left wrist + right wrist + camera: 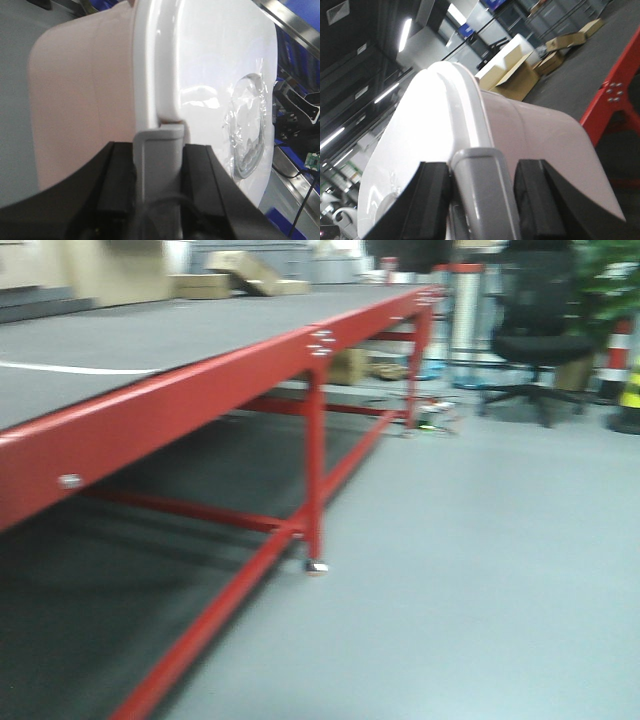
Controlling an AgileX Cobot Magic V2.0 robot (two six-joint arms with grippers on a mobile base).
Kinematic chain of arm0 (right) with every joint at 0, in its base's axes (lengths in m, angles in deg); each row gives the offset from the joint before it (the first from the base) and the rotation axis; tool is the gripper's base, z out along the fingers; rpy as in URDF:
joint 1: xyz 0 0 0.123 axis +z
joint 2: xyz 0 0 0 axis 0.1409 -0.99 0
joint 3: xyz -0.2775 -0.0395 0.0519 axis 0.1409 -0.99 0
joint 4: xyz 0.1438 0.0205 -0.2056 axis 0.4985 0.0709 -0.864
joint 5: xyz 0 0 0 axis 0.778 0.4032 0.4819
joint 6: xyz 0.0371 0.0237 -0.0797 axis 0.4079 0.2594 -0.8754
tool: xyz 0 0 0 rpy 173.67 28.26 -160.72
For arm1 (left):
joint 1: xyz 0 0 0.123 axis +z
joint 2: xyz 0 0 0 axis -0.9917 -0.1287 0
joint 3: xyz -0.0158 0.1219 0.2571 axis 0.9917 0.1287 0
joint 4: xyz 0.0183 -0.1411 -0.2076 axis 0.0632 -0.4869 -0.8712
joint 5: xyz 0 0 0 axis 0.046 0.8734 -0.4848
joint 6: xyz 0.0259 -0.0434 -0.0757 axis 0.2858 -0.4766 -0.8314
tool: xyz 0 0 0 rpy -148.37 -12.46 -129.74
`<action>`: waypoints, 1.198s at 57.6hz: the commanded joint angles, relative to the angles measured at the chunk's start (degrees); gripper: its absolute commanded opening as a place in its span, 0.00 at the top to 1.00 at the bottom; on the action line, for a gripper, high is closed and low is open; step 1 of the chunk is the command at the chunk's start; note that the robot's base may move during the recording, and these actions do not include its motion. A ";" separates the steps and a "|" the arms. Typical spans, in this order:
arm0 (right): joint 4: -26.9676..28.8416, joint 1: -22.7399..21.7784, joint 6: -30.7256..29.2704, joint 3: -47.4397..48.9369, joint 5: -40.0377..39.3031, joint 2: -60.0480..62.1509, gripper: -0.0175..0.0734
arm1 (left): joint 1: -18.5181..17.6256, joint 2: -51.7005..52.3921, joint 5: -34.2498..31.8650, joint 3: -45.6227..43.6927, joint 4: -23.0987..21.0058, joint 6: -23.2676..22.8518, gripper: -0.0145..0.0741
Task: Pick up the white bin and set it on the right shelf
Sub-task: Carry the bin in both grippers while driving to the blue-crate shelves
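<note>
The white bin [85, 100] fills the left wrist view, its pinkish-beige body on the left and its white lid [210, 65] on the right. My left gripper [159, 170] is shut on the grey latch [159, 145] at the lid's edge. In the right wrist view the bin [535, 145] shows from its other end, and my right gripper [482, 195] is closed around the grey latch [480, 175] there. A shiny steel rail of the right shelf [287, 22] shows beyond the lid. The bin and both grippers are out of the front view.
A long red-framed table [200, 390] with a grey top runs along the left of the front view; its red leg [615, 95] is near the bin. A black office chair [540, 340] and cardboard boxes [240, 275] stand beyond. Grey floor [480, 570] lies to the right.
</note>
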 commanded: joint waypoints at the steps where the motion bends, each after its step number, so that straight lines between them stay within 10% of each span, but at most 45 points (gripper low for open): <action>1: 1.88 2.06 0.05 2.34 12.75 1.69 0.73 | -3.32 2.81 16.47 -1.97 -5.59 3.58 0.98; 69: 1.93 2.06 0.05 2.34 12.81 1.69 0.73 | -3.32 2.81 16.47 -1.97 -5.62 3.58 0.98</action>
